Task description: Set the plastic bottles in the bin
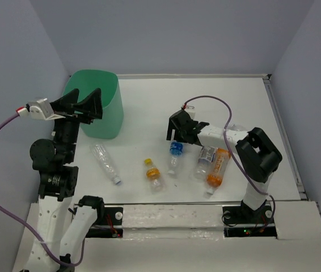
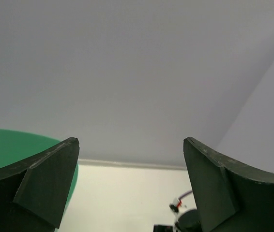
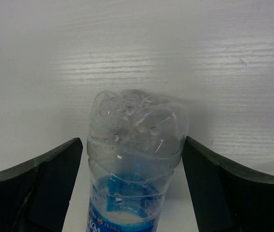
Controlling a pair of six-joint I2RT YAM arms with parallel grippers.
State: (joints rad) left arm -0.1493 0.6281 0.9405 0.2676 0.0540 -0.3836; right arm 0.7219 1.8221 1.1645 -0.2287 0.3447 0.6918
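Straddling blue-label bottle (print illegible): R hand, released; L hand released too, by bin.

The left gripper stands wide apart, its two dark fingers rising from the lower corners with nothing between them. Behind the left-hand finger shows the mint-green bin. Beyond lie the white table and a pale grey wall. A dark part of the other arm peeks in at the bottom edge.

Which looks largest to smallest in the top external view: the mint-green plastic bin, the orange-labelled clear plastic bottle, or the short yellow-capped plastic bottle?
1. Mint-green plastic bin, by far the largest.
2. Orange-labelled clear plastic bottle.
3. Short yellow-capped plastic bottle, clearly shorter than the orange-labelled one.
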